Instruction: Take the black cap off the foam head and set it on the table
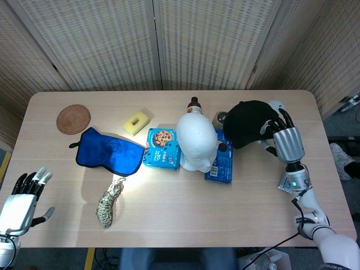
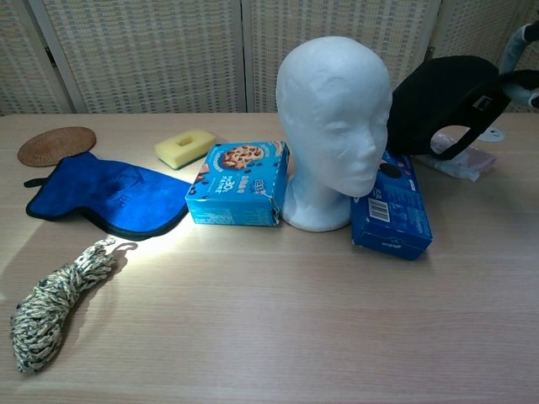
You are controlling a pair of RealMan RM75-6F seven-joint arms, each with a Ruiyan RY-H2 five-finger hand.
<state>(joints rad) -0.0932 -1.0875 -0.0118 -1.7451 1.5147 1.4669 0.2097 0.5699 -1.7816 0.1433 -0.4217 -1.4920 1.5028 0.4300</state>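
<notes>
Here, my left robot hand (image 1: pixel 19 199) hangs off the surface's (image 1: pixel 180 214) near left corner, fingers spread, holding nothing. Mid-surface, the bare foam head (image 1: pixel 196 142) stands upright between two blue boxes. Right of it, my right robot hand (image 1: pixel 285 140) grips the black cap (image 1: pixel 252 122), low over a pink packet (image 2: pixel 461 162).

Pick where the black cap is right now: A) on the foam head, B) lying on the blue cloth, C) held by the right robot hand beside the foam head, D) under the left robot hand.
C: the right robot hand grips the black cap to the right of the bare foam head.
</notes>
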